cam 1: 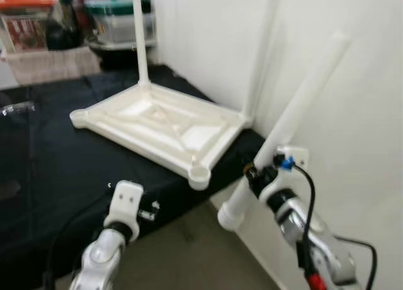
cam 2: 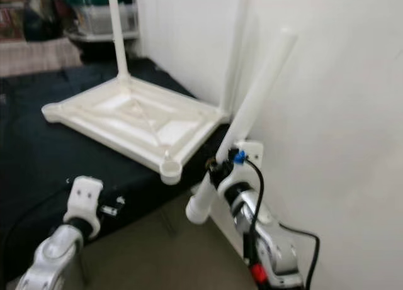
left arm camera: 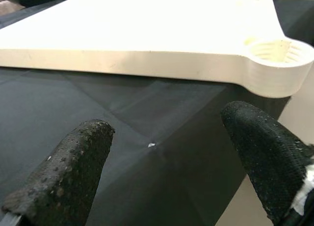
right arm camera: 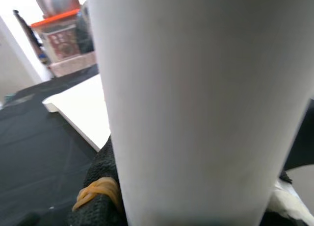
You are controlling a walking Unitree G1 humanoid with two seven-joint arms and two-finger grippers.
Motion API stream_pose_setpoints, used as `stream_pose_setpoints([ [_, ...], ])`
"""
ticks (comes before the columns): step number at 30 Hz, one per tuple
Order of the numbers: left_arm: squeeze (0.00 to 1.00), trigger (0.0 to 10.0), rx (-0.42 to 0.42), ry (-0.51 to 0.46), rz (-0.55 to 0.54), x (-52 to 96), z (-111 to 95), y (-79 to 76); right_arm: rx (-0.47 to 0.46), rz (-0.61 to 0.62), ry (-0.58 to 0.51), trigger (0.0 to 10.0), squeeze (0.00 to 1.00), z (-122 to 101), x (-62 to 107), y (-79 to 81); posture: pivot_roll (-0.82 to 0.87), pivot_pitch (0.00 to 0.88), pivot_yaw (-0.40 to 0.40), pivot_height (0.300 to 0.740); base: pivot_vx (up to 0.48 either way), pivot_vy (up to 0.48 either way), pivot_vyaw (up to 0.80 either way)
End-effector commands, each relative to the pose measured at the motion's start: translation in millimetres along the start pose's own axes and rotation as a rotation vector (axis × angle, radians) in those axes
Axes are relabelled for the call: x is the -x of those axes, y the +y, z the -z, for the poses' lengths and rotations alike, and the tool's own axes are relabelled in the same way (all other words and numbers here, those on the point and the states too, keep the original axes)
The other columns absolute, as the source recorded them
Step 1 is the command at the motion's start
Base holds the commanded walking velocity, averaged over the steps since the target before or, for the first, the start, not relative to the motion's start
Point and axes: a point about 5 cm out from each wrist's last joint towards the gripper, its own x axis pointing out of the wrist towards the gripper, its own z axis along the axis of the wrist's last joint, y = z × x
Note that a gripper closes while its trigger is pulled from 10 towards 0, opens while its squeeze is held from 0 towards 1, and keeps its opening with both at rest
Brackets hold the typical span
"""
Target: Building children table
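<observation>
Soft, even indoor light fills both eye views, which are slightly blurred throughout. The white wall [cam 1: 352, 82] reads bright and flat, and the white tabletop [cam 1: 160, 123] nearly washes out against the black cloth [cam 1: 56, 158]. In the left wrist view the tabletop glares, while the fingertips [left arm camera: 68, 172] are sharp. The leg [right arm camera: 196, 103] looms defocused.

No text, label, brand or number can be read here. The red-and-white box [cam 1: 25, 31] under an orange lid at the back carries printing, but it is too blurred to make out. The white tabletop [cam 1: 165, 123] and the white leg [cam 1: 296, 117] bear no visible markings.
</observation>
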Motion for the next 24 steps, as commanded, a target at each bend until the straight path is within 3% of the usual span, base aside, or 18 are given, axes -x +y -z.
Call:
stream_pose_setpoints([
  [1, 0.00, 10.0, -0.001, -0.012, -0.008, -0.2, -2, 2.8, 0.005, -0.027, -0.004, 0.0, 0.00, -1, -1.5, 4.8, 0.04, 0.000, -0.090, 0.740, 0.000, 0.000, 0.00],
  [5, 0.00, 10.0, 0.009, -0.025, -0.008, -0.8, -4, 2.6, -0.058, -0.136, 0.021, 0.0, 0.00, 1, -1.1, 17.7, 0.04, 0.000, -0.091, 0.740, 0.223, 0.000, 0.00],
  [9, 0.00, 10.0, 0.013, -0.027, -0.003, -0.6, -5, 1.6, -0.053, -0.196, 0.030, 0.0, 0.00, 0, -0.7, 24.8, 0.04, 0.000, -0.094, 0.740, 0.313, 0.000, 0.00],
  [15, 0.00, 10.0, 0.013, -0.027, 0.005, 0.0, -5, 0.0, -0.036, -0.190, 0.030, 0.0, 0.00, 3, -4.2, 24.7, 0.05, 0.000, -0.097, 0.740, 0.316, 0.000, 0.00],
  [20, 0.00, 10.0, 0.011, -0.027, 0.012, 0.5, -5, -0.9, -0.038, -0.203, 0.039, 0.0, 0.00, 3, -5.7, 26.3, 0.05, 0.000, -0.100, 0.740, 0.307, 0.000, 0.75],
  [24, 0.00, 10.0, 0.010, -0.026, 0.013, 0.4, -5, -1.1, -0.063, -0.245, 0.050, 0.0, 0.00, 3, -4.6, 30.0, 0.05, 0.000, -0.100, 0.740, 0.199, 0.000, 0.12],
])
